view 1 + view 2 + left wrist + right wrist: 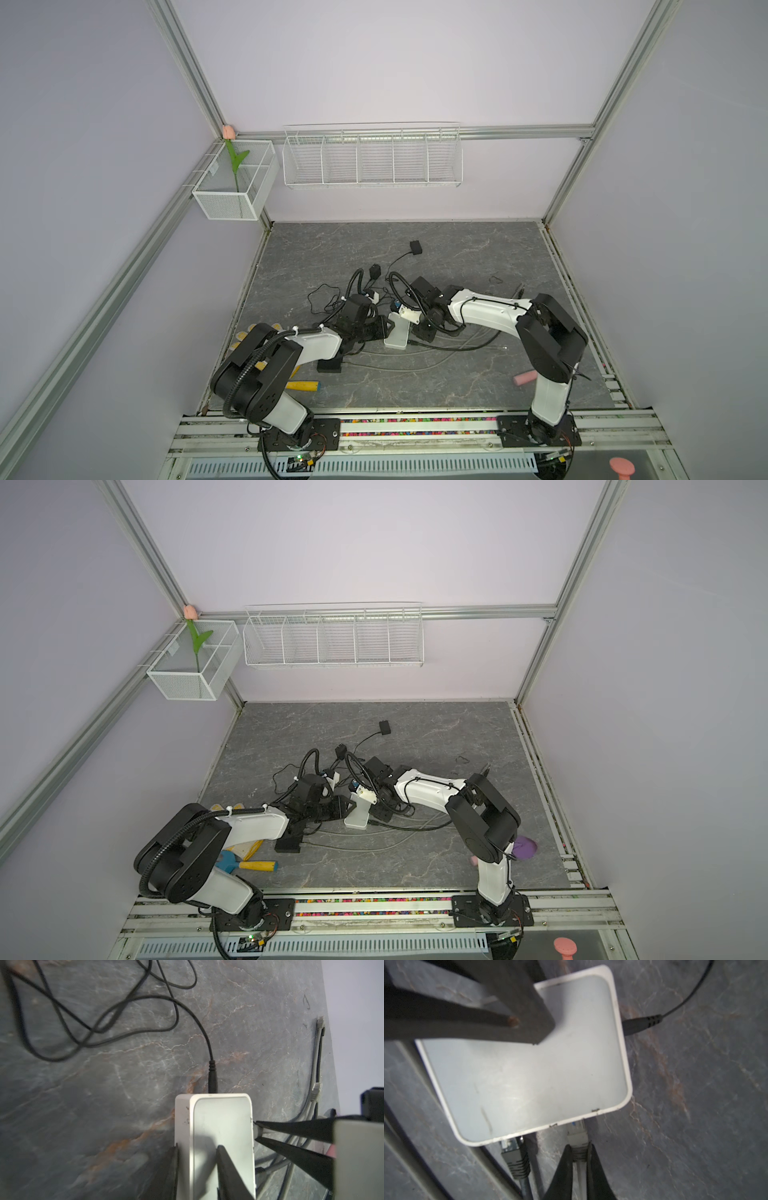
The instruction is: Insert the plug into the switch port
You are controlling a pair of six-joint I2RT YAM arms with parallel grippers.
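Plug (577, 1137) is sitting pinched in the right gripper's (579, 1154) nearly closed jaws, long axis pointing into the port edge of the switch (397, 334), just below centre in both top views, which the left gripper's (198, 1167) part-closed jaws are clamping.

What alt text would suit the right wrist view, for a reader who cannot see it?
The right pincer pinches a grey plug whose tip meets the edge of a white switch. A black plug sits at the same edge beside it, and the left pincer grips the switch's far end.
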